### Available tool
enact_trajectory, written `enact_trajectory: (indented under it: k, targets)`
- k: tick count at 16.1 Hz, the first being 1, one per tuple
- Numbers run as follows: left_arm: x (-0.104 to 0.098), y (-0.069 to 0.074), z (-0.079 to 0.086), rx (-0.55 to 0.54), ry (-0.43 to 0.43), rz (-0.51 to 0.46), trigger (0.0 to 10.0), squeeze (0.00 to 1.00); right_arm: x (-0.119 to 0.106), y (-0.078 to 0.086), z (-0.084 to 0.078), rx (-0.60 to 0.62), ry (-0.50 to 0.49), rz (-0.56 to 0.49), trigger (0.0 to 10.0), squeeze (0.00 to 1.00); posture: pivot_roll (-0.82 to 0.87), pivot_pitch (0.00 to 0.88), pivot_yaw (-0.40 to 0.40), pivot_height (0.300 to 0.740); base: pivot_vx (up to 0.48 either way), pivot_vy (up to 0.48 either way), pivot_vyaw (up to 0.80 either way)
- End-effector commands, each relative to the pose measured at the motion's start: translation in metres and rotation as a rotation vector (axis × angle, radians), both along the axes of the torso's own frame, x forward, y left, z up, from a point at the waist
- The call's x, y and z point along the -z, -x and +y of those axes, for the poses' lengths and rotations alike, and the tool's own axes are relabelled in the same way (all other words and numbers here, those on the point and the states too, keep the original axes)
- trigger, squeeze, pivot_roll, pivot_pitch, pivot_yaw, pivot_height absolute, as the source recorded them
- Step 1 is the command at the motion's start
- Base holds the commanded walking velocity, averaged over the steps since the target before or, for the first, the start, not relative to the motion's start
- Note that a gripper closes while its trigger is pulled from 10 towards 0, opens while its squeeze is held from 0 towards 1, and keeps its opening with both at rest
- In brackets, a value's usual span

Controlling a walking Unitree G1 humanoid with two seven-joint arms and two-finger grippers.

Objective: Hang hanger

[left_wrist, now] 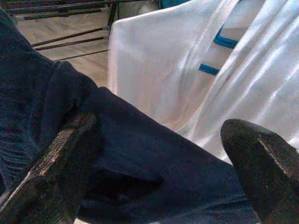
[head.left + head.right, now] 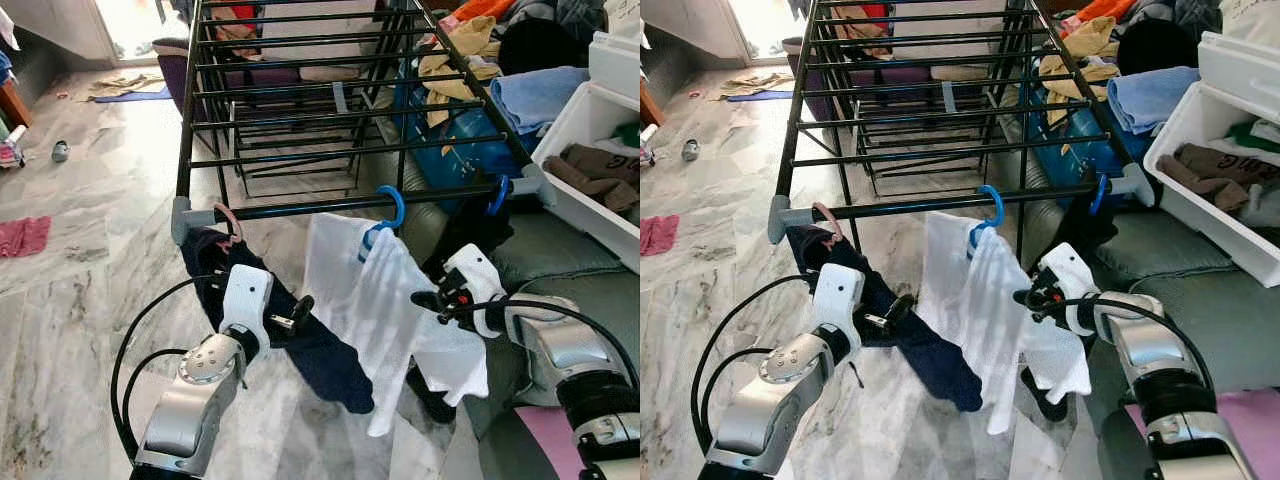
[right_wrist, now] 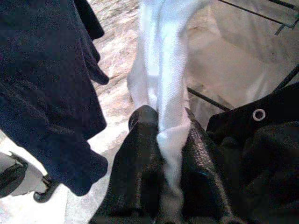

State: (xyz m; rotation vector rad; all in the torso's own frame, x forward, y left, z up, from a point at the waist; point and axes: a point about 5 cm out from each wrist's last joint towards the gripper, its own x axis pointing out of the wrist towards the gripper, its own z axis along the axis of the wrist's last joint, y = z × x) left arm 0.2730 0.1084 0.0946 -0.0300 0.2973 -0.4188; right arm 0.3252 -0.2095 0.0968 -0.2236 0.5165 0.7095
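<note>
- Marble floor of a lived-in room is spreading under a black drying rack, laundry piled on the right
- We are seeing the blue hanger hooking the rack's front rail, its white garment draping straight down
- Our right gripper is pinching a fold of that white cloth, just right of and below the hook
- Our left gripper is spreading wide against the dark navy garment, left of the hanger

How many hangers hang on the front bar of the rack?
3: a pink hanger at the left end with a navy garment, a blue one in the middle with a white shirt, another blue one at the right end.
</note>
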Motion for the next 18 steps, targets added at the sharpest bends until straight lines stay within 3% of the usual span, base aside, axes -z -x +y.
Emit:
enact_trajectory:
  k: [1, 5, 6, 7, 8, 9, 16, 17, 18]
  targets:
    - [0.001, -0.001, -0.002, 0.007, -0.013, 0.007, 10.0, 0.0, -0.002, -0.002, 0.001, 0.003, -0.004, -0.016, 0.0, 0.0, -0.06, 0.066, -0.006, 0.74, 0.0, 0.0, 0.0]
    - [0.002, -0.001, -0.003, 0.019, -0.018, 0.012, 10.0, 0.0, 0.001, -0.002, 0.004, -0.003, -0.006, -0.02, 0.0, 0.0, -0.06, 0.06, -0.008, 0.74, 0.0, 0.0, 0.0]
    - [0.002, -0.001, -0.003, 0.019, -0.019, 0.012, 10.0, 0.0, 0.002, -0.002, 0.005, -0.001, 0.0, -0.021, 2.2, 0.0, -0.06, 0.06, -0.009, 0.74, 0.0, 0.0, 0.0]
    - [0.002, -0.001, -0.003, 0.019, -0.019, 0.012, 10.0, 0.0, 0.002, -0.002, 0.005, -0.001, 0.0, -0.021, 2.2, 0.0, -0.06, 0.06, -0.009, 0.74, 0.0, 0.0, 0.0]
    - [0.002, -0.001, -0.003, 0.02, -0.021, 0.013, 10.0, 0.0, 0.002, -0.003, 0.005, 0.018, -0.002, -0.022, 10.0, 0.28, -0.06, 0.06, -0.009, 0.74, 0.0, 0.0, 0.0]
    - [0.003, 0.0, -0.003, 0.02, -0.023, 0.014, 10.0, 0.0, 0.002, -0.003, 0.005, 0.029, -0.01, -0.022, 10.0, 1.0, -0.06, 0.061, -0.008, 0.74, 0.0, 0.0, 0.0]
    - [0.003, -0.002, -0.004, 0.025, -0.026, 0.016, 10.0, 0.0, -0.016, -0.015, -0.001, 0.018, -0.022, -0.075, 10.0, 1.0, -0.06, 0.064, -0.012, 0.74, 0.0, 0.0, 0.0]
    - [0.003, -0.001, -0.003, 0.021, -0.026, 0.018, 10.0, 0.0, -0.018, -0.016, 0.0, 0.0, -0.026, -0.076, 10.0, 0.91, -0.06, 0.064, -0.012, 0.74, 0.0, 0.0, 0.0]
    - [0.003, -0.001, -0.003, 0.019, -0.026, 0.019, 10.0, 0.0, -0.021, -0.017, 0.002, -0.021, -0.033, -0.078, 10.0, 0.48, -0.06, 0.065, -0.017, 0.74, 0.0, 0.0, 0.0]
